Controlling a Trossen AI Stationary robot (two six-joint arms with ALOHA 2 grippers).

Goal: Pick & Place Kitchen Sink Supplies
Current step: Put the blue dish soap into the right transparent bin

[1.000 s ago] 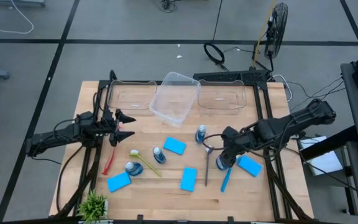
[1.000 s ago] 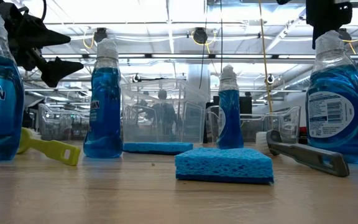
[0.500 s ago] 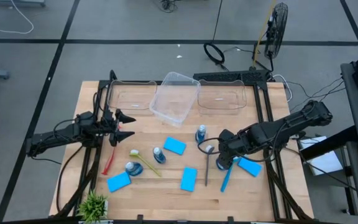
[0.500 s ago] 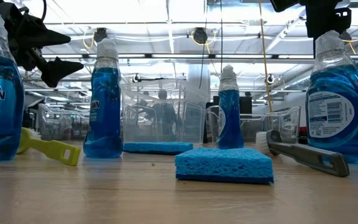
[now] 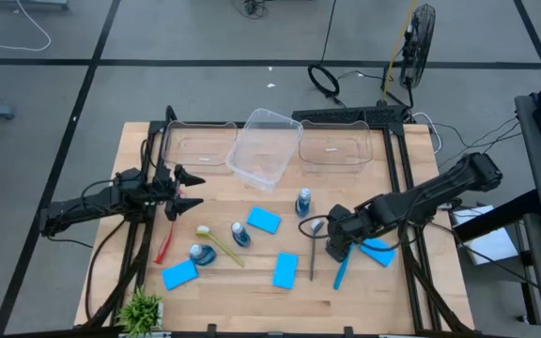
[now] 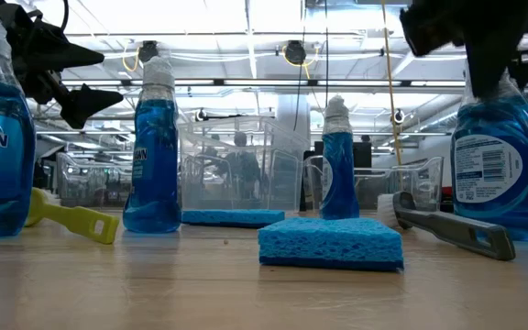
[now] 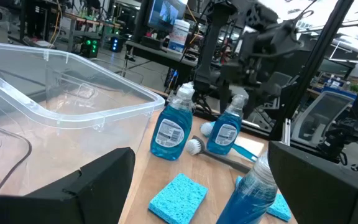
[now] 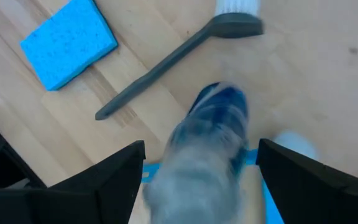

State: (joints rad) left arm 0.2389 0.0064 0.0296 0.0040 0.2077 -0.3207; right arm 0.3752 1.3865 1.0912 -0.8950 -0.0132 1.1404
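The right gripper (image 8: 197, 171), jaws spread, straddles a blue bottle (image 8: 213, 134) at lower right; the clear bins (image 5: 200, 145) hold nothing yet.

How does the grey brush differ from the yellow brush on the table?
The grey brush lies near the right gripper, close to the bottle there; the yellow brush lies nearer the left side, between two blue bottles. In the high view the grey brush runs almost straight toward the table's front edge, while the yellow brush lies slanted. Both lie flat on the wooden table, each with a pale bristle head, and neither is held.
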